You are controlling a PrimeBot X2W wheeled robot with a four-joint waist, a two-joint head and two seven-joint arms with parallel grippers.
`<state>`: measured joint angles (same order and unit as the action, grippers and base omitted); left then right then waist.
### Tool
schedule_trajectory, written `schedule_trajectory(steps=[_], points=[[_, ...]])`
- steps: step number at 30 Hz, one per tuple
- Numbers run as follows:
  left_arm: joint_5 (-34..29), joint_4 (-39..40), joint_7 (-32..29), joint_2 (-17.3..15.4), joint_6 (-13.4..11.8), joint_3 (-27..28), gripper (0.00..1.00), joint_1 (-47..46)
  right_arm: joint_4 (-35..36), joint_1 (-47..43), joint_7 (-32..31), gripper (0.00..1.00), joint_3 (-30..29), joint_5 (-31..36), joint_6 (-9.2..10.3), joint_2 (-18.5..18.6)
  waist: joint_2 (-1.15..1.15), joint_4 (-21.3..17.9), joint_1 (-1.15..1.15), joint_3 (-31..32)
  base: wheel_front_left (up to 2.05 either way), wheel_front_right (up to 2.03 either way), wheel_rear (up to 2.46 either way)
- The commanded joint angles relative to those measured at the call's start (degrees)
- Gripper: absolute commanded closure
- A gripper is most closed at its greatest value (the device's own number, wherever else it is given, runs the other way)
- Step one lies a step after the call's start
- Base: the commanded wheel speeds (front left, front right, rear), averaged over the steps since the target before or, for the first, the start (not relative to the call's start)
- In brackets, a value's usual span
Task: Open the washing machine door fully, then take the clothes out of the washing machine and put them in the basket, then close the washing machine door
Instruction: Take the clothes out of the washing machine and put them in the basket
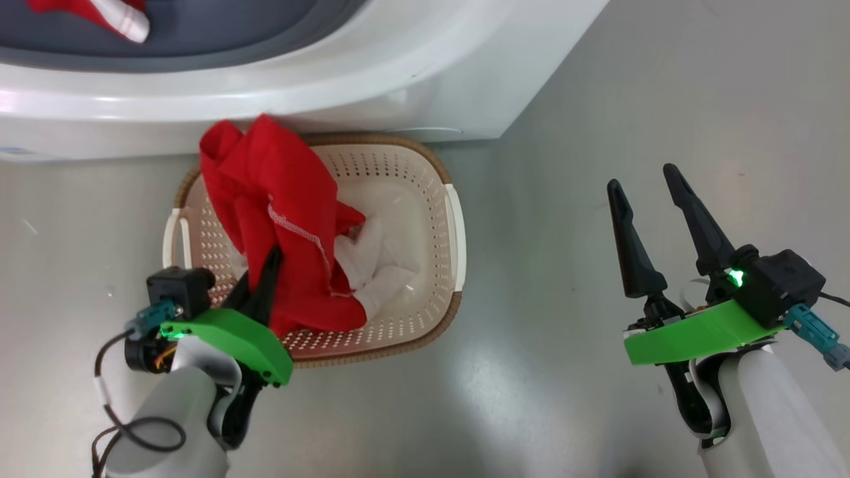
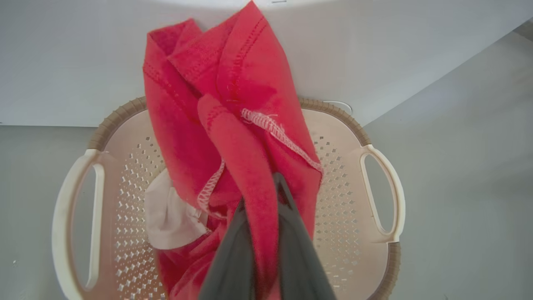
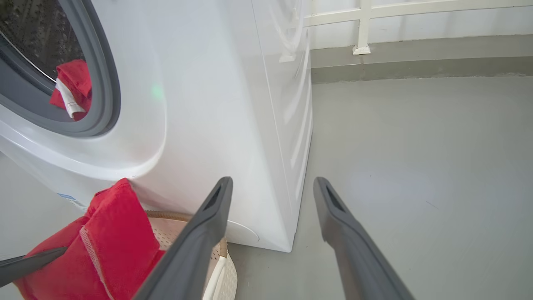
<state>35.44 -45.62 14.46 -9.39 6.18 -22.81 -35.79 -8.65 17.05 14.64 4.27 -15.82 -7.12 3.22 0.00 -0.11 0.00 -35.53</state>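
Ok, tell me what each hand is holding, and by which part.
Left hand is shut on the red garment, pinching a bunched fold of its red cloth over the basket. Right hand is open, holding nothing.

Head looks down, wrist views share basket (image 1: 425, 192)

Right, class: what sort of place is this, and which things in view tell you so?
Probably a laundry area: a big white front-loading washing machine, a small cream perforated plastic basket on the grey floor before it, and soft bright red clothes hanging into that basket.
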Motion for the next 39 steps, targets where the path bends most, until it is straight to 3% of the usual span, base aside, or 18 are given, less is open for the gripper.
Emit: schedule_trajectory(steps=[1, 14, 25, 26, 29, 30, 39], points=[[-0.3, -0.2, 0.5, -1.4, 0.4, 1.3, 1.0, -0.8, 1.5, 0.1, 0.4, 0.0, 1.2, 0.5, -0.36, -0.3, 0.0, -0.5, 0.0, -1.0, 0.0, 0.0, 0.0], [-1.3, -16.7, 0.5, 1.2, 1.3, -1.8, 1.0, -10.7, 2.4, 3.1, 0.4, 0.0, 1.9, 0.0, -0.36, -0.3, 0.0, -2.1, 0.0, -6.8, 0.0, 0.0, 0.0], [1.2, -22.9, 0.5, 0.9, 1.3, -5.5, 1.0, -16.8, 2.7, 5.1, 0.4, 0.0, 2.3, -0.1, -0.36, -0.3, 0.0, -3.1, 0.0, -9.6, 0.0, 0.0, 0.0], [1.5, -23.2, 0.5, 0.9, 1.3, -5.8, 0.95, -17.1, 2.7, 5.2, 0.4, 0.0, 2.4, -0.2, -0.36, -0.3, 0.0, -3.1, 0.0, -9.6, 0.0, 0.0, 0.0], [2.7, -23.9, 0.5, 0.9, 1.3, -6.4, 0.41, -17.5, 2.6, 5.2, 0.4, 0.0, 2.4, -0.2, -0.36, -0.3, 0.0, -3.2, 0.0, -9.5, 0.0, 0.0, 0.0], [3.1, -23.9, 0.5, 0.8, 1.3, -6.5, 0.03, -17.7, 2.6, 5.1, 0.4, 0.0, 2.4, -0.2, -0.36, -0.3, 0.0, -3.2, 0.0, -9.4, 0.0, 0.0, 0.0], [5.2, -21.3, 0.5, -0.2, 1.3, -7.1, 0.0, -15.6, 1.6, 4.0, 0.4, 0.0, 2.0, 0.0, -0.36, -0.3, 0.0, -2.7, 0.0, -6.0, 0.0, 0.0, 0.0]])
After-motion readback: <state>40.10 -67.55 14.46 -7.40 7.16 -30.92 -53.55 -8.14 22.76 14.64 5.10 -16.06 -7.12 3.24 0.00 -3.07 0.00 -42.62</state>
